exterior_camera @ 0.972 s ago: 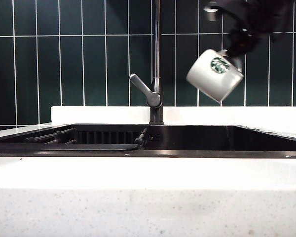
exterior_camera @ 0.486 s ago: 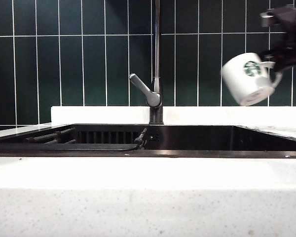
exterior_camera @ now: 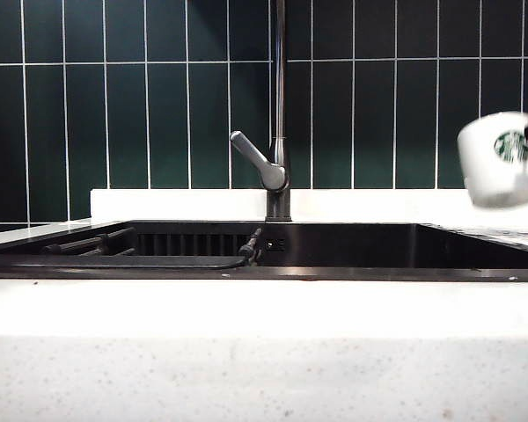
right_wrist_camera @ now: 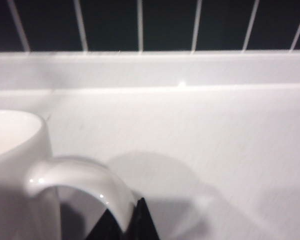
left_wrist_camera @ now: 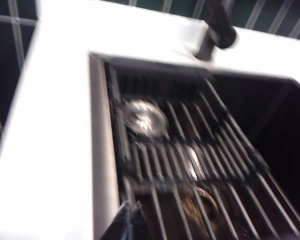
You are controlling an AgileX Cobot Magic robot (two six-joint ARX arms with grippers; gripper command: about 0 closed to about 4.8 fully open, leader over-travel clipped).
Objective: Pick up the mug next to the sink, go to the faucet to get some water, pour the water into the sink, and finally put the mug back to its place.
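Note:
The white mug (exterior_camera: 502, 158) with its green logo hangs nearly upright in the air at the far right of the exterior view, above the counter beside the black sink (exterior_camera: 352, 246). My right gripper (right_wrist_camera: 127, 220) is shut on the mug's loop handle (right_wrist_camera: 80, 177), over white counter. The faucet (exterior_camera: 280, 105) stands behind the sink's middle with its grey lever (exterior_camera: 257, 160) slanted left. No water shows. My left gripper (left_wrist_camera: 132, 220) is shut and empty, above the sink's left rim (left_wrist_camera: 102, 150); it does not appear in the exterior view.
A dark bar rack (left_wrist_camera: 190, 160) lies across the left part of the sink, over a shiny round drain (left_wrist_camera: 145, 117). White counter (exterior_camera: 264, 308) surrounds the basin, with a green tiled wall (exterior_camera: 114, 97) behind.
The mug has travelled right from beside the faucet to the frame's edge, sinking a little and turning from tipped to nearly upright. The right arm has slid almost out of the exterior view.

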